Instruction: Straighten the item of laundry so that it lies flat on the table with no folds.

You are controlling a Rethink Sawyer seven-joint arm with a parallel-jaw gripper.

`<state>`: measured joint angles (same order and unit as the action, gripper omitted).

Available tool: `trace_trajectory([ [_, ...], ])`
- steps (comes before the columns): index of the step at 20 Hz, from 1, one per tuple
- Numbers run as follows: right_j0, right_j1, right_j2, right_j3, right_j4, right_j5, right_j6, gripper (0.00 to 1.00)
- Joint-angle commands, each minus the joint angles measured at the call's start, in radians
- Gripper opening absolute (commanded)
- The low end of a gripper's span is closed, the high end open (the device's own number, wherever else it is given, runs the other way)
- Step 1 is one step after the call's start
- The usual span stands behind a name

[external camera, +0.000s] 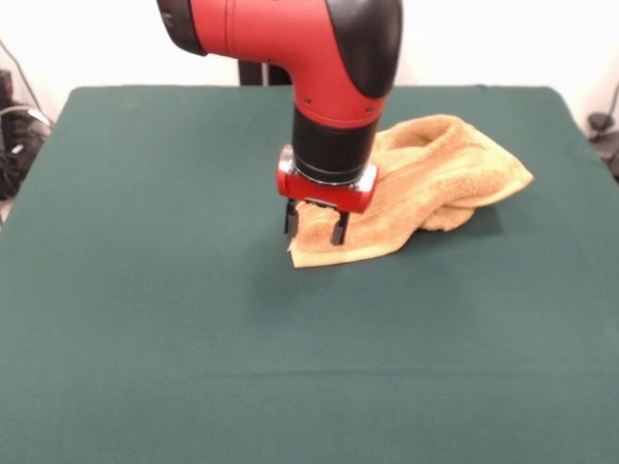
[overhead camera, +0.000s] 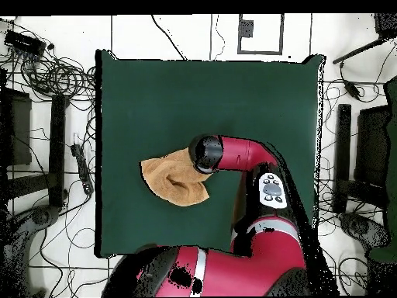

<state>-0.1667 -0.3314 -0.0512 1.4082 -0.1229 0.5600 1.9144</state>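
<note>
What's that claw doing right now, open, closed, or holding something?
Claw: open, its two fingers apart and down at the near corner of the towel; not clamped on it.

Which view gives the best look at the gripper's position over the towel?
The front view: the gripper shows with its two fingers apart, tips straddling the near corner of the crumpled towel. In the overhead view the arm's wrist covers the gripper entirely; only the towel shows beside it on the table.
</note>
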Motion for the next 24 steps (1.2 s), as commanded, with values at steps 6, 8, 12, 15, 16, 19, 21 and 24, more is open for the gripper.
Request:
trace_trajectory([
  [6, 0.033, 0.216, 0.128, 0.001, 0.052, -0.228, 0.187, 1.00],
  [8, 0.051, 0.160, 0.112, 0.037, 0.057, -0.236, 0.217, 1.00],
  [12, 0.108, 0.060, 0.078, 0.092, 0.069, -0.210, 0.265, 1.00],
  [15, 0.142, 0.045, 0.069, 0.107, 0.093, -0.243, 0.308, 1.00],
  [16, 0.150, 0.044, 0.067, 0.109, 0.102, -0.250, 0.318, 1.00],
  [19, 0.162, 0.045, 0.068, 0.114, 0.133, -0.264, 0.321, 1.00],
  [21, 0.165, 0.048, 0.070, 0.121, 0.153, -0.280, 0.317, 1.00],
  [24, 0.159, 0.069, 0.083, 0.127, 0.178, -0.324, 0.299, 1.00],
])
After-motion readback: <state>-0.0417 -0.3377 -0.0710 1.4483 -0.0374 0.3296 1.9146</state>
